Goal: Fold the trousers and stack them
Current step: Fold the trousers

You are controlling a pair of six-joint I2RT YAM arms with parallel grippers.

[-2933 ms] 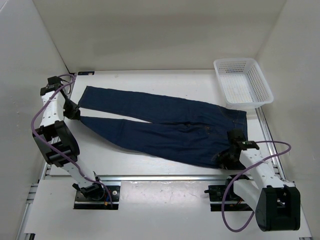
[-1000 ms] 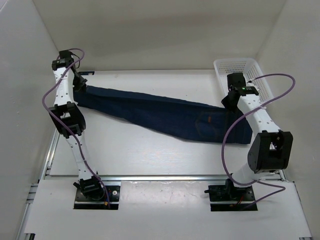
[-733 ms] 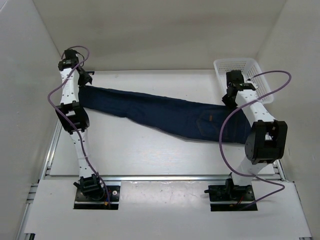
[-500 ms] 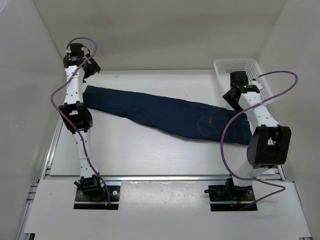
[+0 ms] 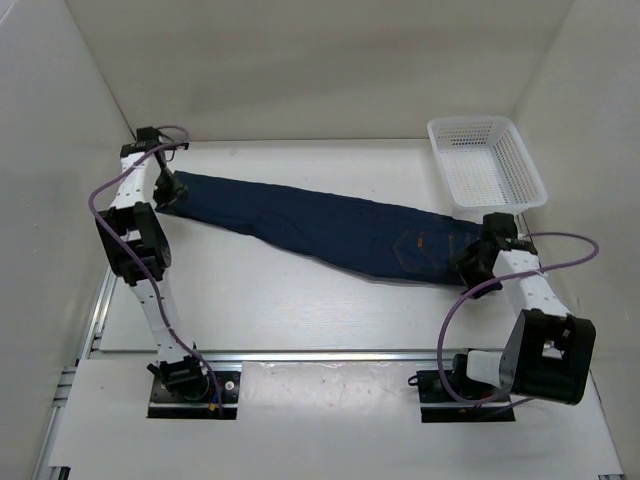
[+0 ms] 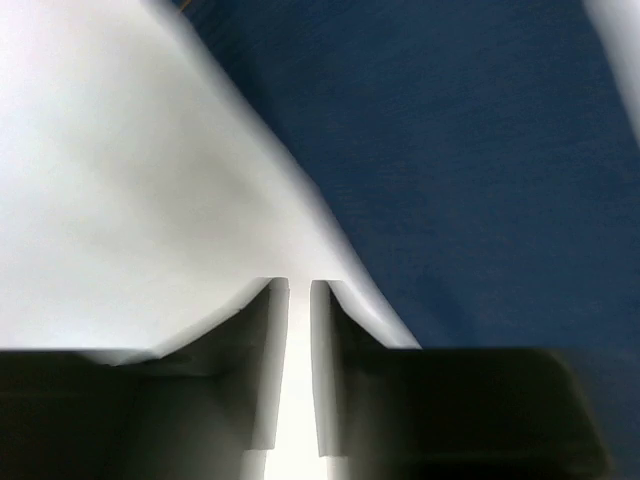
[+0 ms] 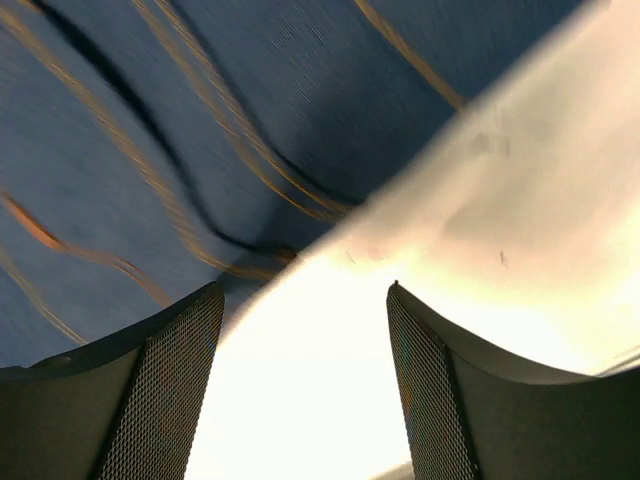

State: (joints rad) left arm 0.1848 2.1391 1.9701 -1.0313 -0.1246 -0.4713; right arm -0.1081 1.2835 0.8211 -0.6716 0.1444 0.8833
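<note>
The trousers (image 5: 320, 225) are dark blue jeans, folded lengthwise and lying flat in a diagonal from far left to near right. My left gripper (image 5: 165, 192) is at the cuff end. In the left wrist view its jaws (image 6: 300, 285) stand a narrow gap apart over bare white table, with the denim (image 6: 450, 150) just to the right. My right gripper (image 5: 468, 268) sits at the waistband end. The right wrist view shows it (image 7: 305, 290) wide open over the table, with orange-stitched denim (image 7: 150, 120) at the upper left and nothing between the fingers.
A white mesh basket (image 5: 487, 165) stands at the far right corner, apart from the jeans. White walls close in the table (image 5: 300, 310) on the left, back and right. Metal rails run along the table's left, right and near edges.
Both grippers have let go of the jeans, which now lie flat. The right arm swung from beside the basket down to the waistband. The left gripper dropped to the cuffs and partly opened.
</note>
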